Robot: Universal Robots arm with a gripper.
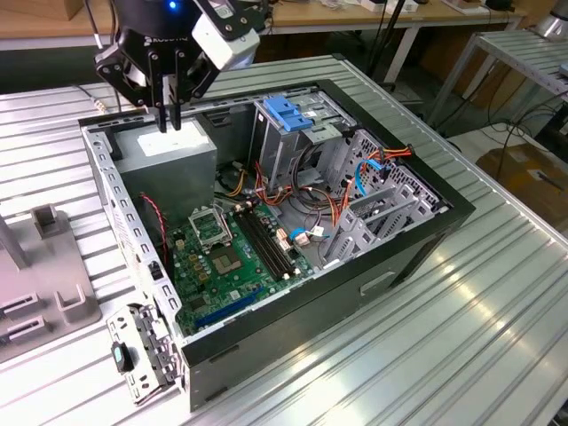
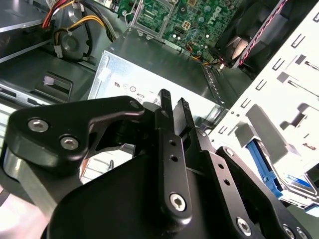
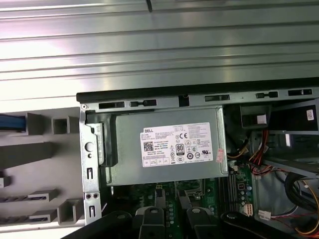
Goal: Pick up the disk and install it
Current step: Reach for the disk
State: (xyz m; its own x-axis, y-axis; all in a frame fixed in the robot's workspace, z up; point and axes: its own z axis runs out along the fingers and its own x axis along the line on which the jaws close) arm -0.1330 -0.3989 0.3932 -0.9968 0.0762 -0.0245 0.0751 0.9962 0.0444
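The tool (image 1: pixel 169 122) points straight down over the grey power-supply box (image 1: pixel 169 158) inside the open computer case (image 1: pixel 426 222), fingers pinched narrow, holding nothing.

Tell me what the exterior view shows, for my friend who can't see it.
A black robot pincer, slightly open and empty, hangs over the grey power-supply box in a corner of an open computer case. A green motherboard lies inside, and a blue bracket sits atop the metal drive cage.
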